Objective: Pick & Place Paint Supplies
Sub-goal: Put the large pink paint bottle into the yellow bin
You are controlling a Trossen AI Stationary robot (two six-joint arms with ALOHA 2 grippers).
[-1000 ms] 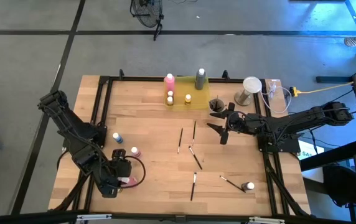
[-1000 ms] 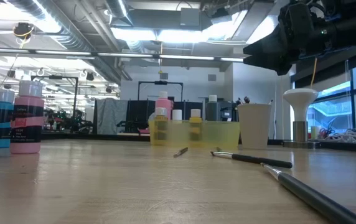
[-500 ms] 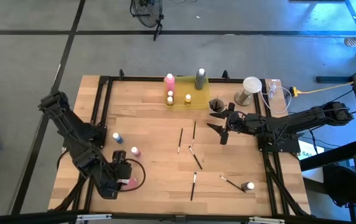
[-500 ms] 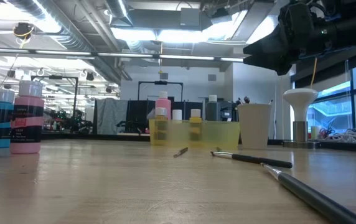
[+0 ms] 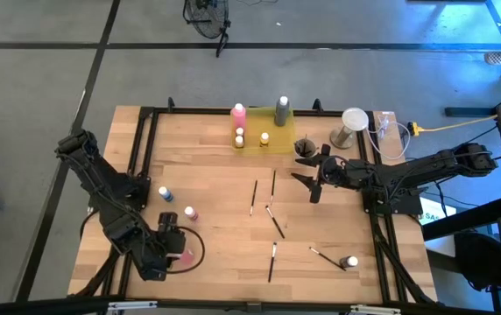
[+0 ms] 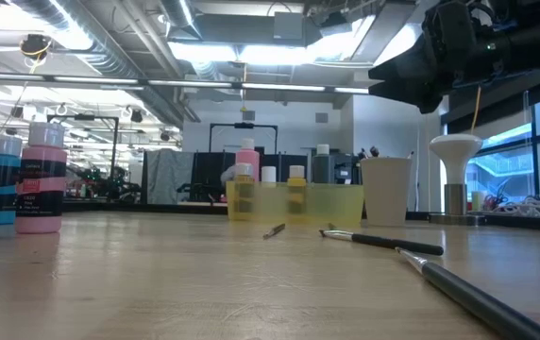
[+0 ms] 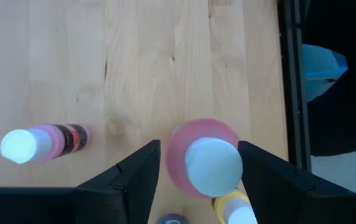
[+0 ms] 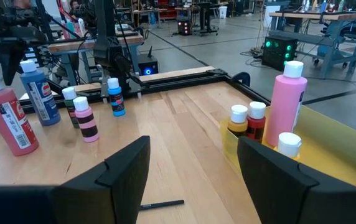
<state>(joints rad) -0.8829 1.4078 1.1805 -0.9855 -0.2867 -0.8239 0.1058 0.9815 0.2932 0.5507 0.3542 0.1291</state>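
Left claw point(image 7: 196, 171) hangs at the bench's point(image 5: 215, 188) 7 o'clock corner, fingers spread to either side of a pink round plastic paint bottle with a pale cap point(image 7: 206, 158); not yet pinched. My judgement: lower squarely, centre the cap between the fingers, grip the body below the cap, lift straight. The small pink-and-black bottle point(image 7: 44, 140) stands well clear. Right claw point(image 5: 314, 179) waits spread at 2 o'clock, beside the translucent yellow tray point(image 5: 272, 140).

Translucent yellow tray point(image 5: 281, 140) at table's far edge; grey-beige cup point(image 5: 304, 147) just right of it; white-topped stand point(image 5: 351, 122) further right.
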